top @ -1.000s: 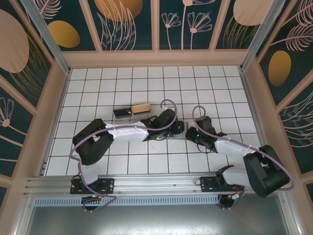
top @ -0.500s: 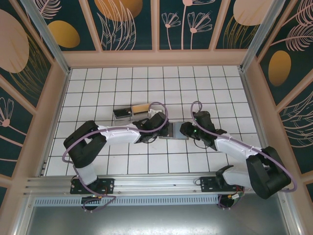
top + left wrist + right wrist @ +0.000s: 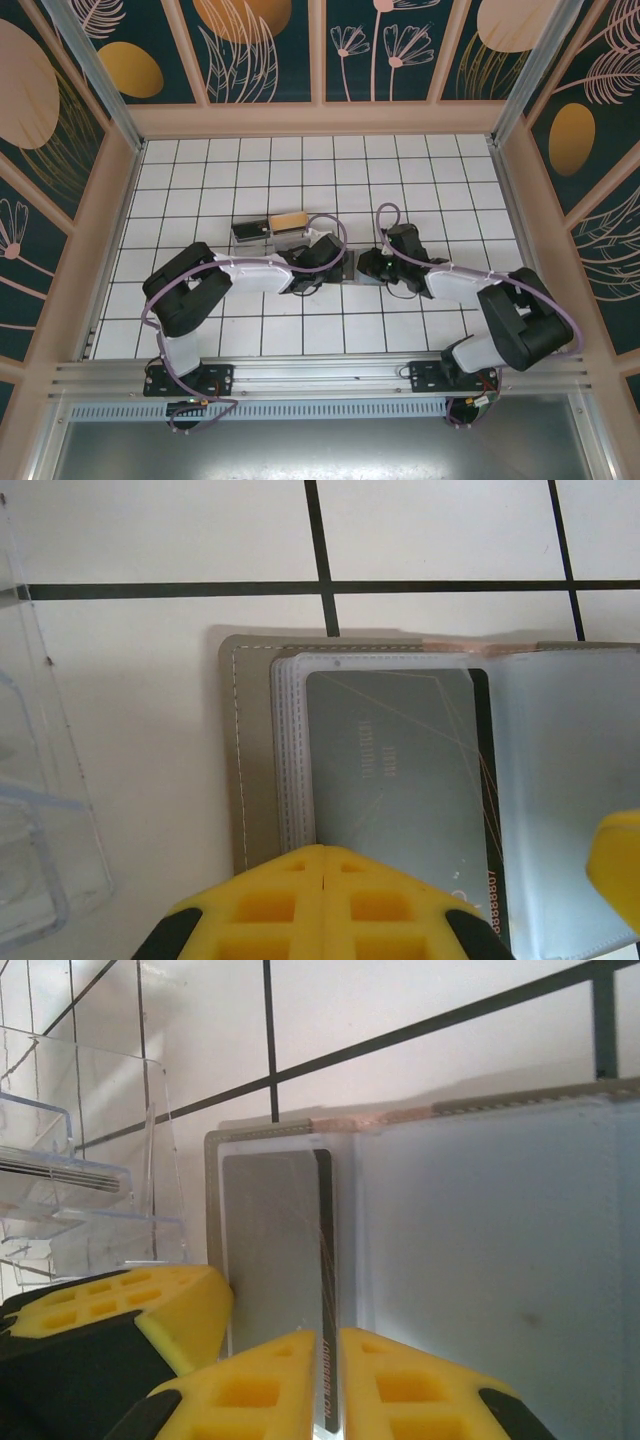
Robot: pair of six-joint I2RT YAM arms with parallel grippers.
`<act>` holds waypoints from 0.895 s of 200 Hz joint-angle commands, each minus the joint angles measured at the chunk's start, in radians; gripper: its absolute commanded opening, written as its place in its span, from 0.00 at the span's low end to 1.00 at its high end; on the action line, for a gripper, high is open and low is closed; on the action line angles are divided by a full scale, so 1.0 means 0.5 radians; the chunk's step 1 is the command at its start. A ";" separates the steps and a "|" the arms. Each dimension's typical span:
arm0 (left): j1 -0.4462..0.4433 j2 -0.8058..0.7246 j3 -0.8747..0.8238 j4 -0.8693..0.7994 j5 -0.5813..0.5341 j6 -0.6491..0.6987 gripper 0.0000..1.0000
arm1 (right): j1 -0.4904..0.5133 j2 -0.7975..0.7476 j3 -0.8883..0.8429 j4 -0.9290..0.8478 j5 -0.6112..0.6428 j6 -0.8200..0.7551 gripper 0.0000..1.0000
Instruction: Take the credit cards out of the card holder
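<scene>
left jaws (image 3: 325, 868) shut, yellow pads meeting with no gap, set on the near edge of the card holder (image 3: 255, 780). cannot tell if a thin sleeve edge is nipped between them. a second ago they stood partly apart and lay over the holder. since then they have closed and drawn back to the holder's left end.

right jaws (image 3: 330, 1365) narrow, one pad on either side of the dark strip of the credit card (image 3: 275, 1250). cannot tell whether they bite the card or merely straddle it. over the same second the right arm came in from the holder's right side and its jaws kept narrowing.

reading of it: the left side now looks to be pinning the holder and the right side is lined up for the pull. the card sits inside its sleeve, so nothing is out of this pocket yet.

card holder lies open and flat on the tabletop (image 3: 150, 540), between the two sets of jaws. it has a taupe cover and stitched clear sleeves, with a frosted sleeve (image 3: 560, 780) folded over to the right of the card.

count:
- jaws: two.
- card holder: one.
- credit card in plain sight: one, grey, in the open sleeve. any others under the frosted sleeve are hidden.
- clear stand (image 3: 90, 1190): one, near the holder's left. thin layered edges sit in one slot, and i cannot tell what they are.
- tan block (image 3: 290, 219): one, beyond the holder's left end.
</scene>
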 commanded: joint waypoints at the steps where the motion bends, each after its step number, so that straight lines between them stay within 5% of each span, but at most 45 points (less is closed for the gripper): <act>1: 0.015 0.058 -0.024 -0.016 0.008 -0.031 0.06 | 0.011 0.050 0.069 0.077 -0.041 0.038 0.17; 145: 0.016 0.065 -0.031 0.023 0.078 -0.051 0.04 | 0.026 0.257 0.101 0.167 -0.148 0.103 0.16; 179: 0.016 0.058 -0.030 0.012 0.064 -0.056 0.04 | 0.017 0.234 0.098 0.103 -0.099 0.106 0.00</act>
